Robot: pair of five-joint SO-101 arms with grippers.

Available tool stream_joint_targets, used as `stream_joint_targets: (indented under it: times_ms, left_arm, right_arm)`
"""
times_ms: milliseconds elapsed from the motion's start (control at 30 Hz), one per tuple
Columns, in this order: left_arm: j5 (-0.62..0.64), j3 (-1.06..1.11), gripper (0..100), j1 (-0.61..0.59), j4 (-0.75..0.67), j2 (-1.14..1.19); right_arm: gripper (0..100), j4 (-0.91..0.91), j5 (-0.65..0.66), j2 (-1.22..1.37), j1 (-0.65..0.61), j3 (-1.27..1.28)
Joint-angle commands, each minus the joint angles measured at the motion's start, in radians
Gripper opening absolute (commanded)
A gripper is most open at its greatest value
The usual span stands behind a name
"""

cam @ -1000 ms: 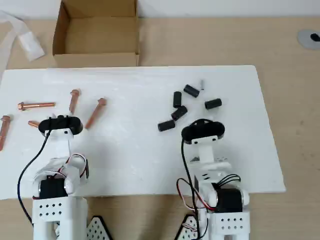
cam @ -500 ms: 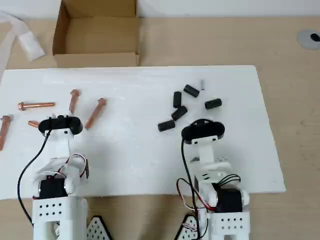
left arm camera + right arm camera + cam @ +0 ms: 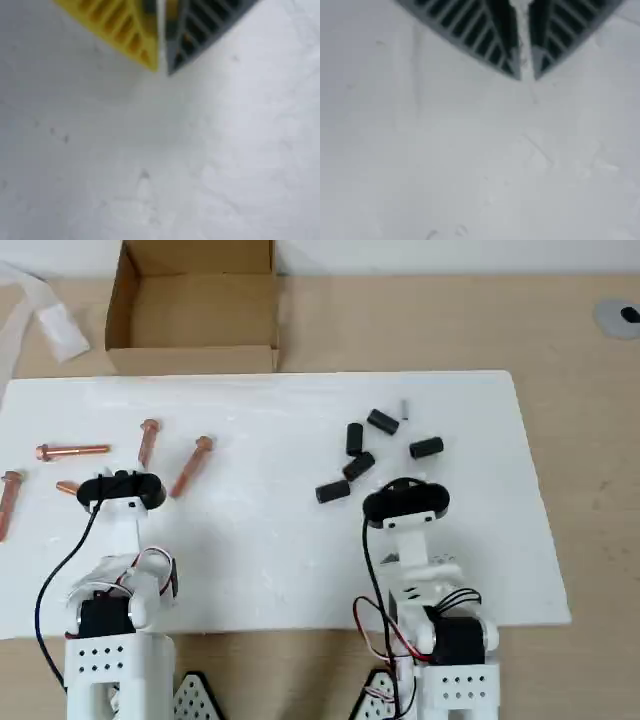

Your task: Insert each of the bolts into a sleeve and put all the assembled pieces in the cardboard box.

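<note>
The left gripper (image 3: 161, 67) is closed on nothing. One finger is yellow plastic, the other is dark, and both have a ribbed, triangular form. Their tips almost meet, with only a thin slit between them. It hangs over the white sheet (image 3: 150, 175), which looks matt and a little rough, with small dents and scratches. The right gripper (image 3: 526, 75) has two dark grey ribbed fingers. It is also closed and empty, with a narrow gap between the tips, over the same sheet.

From the high view, the white sheet (image 3: 270, 550) is a large rectangle on a wooden table (image 3: 580, 420). The left arm (image 3: 120, 490) stands at the near left side and the right arm (image 3: 405, 502) at the near right side.

The bolts are long, copper-coloured metal with wider heads, and they lie on the left part of the sheet:
- one bolt (image 3: 72, 451) lies flat, far left
- one (image 3: 148, 440) and one (image 3: 190, 467) are tilted, just beyond the left arm
- one (image 3: 8, 502) is at the sheet's left edge
- the end of another (image 3: 68, 487) shows beside the left arm's head

The sleeves are short black cylinders, loosely grouped just beyond the right arm: (image 3: 382, 421), (image 3: 354, 437), (image 3: 426, 448), (image 3: 358, 465) and (image 3: 333, 491). A small grey pin (image 3: 404, 410) lies near them.

The cardboard box (image 3: 120, 310) is brown, open at the top and square. It stands on the table beyond the sheet, at the far left.
</note>
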Motion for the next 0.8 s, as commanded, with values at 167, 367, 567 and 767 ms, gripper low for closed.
stream_joint_targets:
  times_ms: [167,367,567,767]
  left_arm:
    - [-0.009,-0.002,1,-0.015,-0.046,-0.007]
    - [-0.044,-0.238,1,-0.241,-0.051,0.065]
    - [-0.146,-0.638,6,-0.334,0.064,0.567]
    - [-0.368,-1.183,9,-0.431,0.35,1.122]
  right_arm:
    - [1.2,-0.031,0.002,-0.114,0.012,0.002]
    - [1.2,-0.011,-0.002,-0.11,0.059,-0.019]
    - [1.2,-0.023,-0.002,0.061,0.074,-0.194]
    - [1.2,-0.075,-0.005,0.46,0.074,-0.472]
